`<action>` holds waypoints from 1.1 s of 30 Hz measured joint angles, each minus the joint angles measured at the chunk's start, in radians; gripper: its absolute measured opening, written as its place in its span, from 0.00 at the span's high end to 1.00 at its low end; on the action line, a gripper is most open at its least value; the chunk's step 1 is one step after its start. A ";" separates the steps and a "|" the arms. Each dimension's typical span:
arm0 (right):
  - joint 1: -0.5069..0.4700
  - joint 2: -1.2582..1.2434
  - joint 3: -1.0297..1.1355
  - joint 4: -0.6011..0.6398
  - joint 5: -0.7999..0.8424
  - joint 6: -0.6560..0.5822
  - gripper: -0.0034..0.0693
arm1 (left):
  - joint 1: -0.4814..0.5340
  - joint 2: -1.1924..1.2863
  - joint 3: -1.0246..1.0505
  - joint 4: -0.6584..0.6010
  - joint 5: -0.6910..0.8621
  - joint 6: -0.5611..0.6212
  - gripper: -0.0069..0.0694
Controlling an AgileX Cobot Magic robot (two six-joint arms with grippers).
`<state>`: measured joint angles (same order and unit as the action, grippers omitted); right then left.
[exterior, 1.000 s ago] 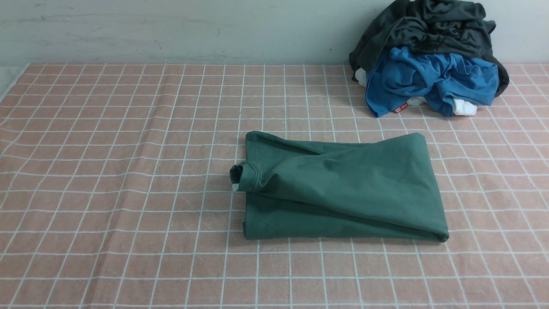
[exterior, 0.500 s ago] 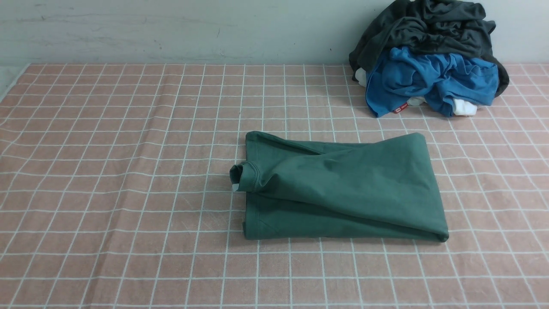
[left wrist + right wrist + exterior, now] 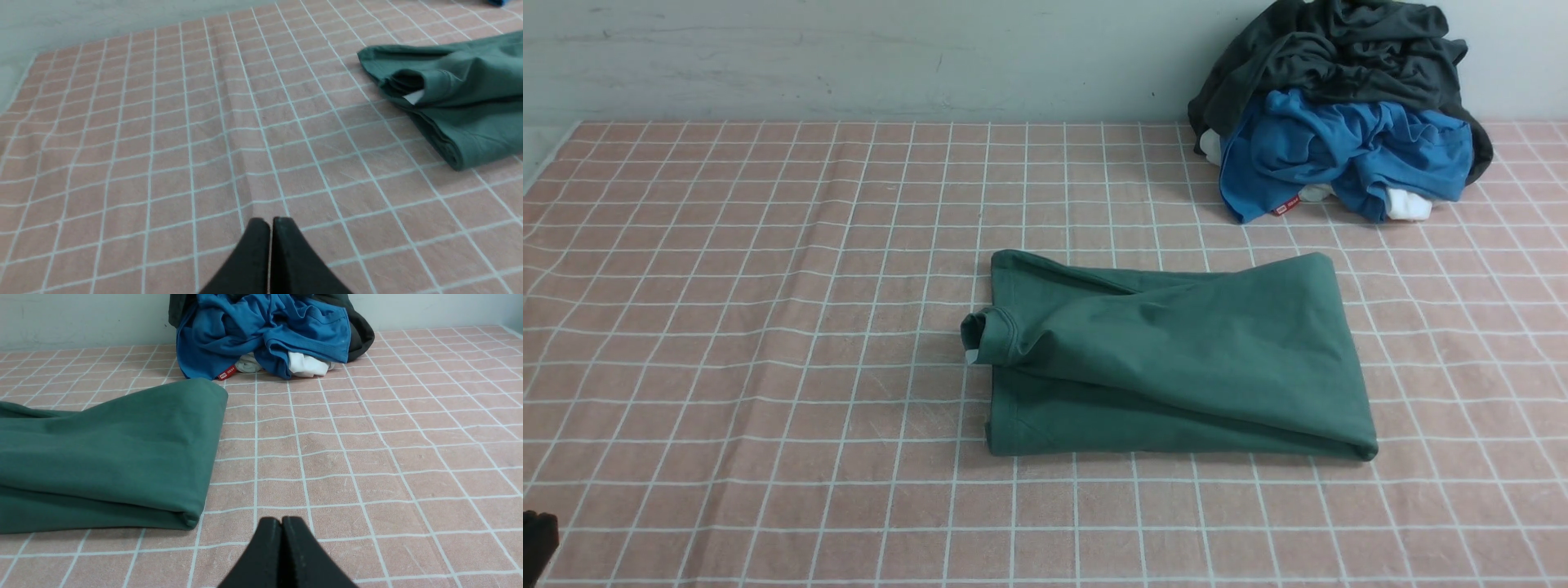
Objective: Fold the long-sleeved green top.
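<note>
Green long-sleeved top [image 3: 1176, 359] of plain dark cotton lay near the middle of the pink checked tablecloth [image 3: 752, 343], already folded into a compact rectangle — its ribbed neck bunched at one end. Both the left gripper [image 3: 270, 228] and right gripper [image 3: 282, 526] hovered clear with fingers pressed together, holding nothing. Folding looked essentially finished — perhaps only tidying remained.

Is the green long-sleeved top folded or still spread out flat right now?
Folded. The dark-green cotton long-sleeved top lies as a compact rectangle on the pink checked tablecloth, with layers stacked at its edges and no sleeves sticking out.
</note>
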<state>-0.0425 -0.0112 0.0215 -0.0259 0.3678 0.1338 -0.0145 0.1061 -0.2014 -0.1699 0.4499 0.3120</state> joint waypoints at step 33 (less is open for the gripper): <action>0.000 0.000 0.000 -0.002 0.002 -0.002 0.97 | 0.123 -0.117 0.222 0.110 -0.113 -0.231 0.91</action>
<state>-0.0425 -0.0112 0.0215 -0.0279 0.3698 0.1320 0.1083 -0.0106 0.0206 -0.0597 0.3368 0.0806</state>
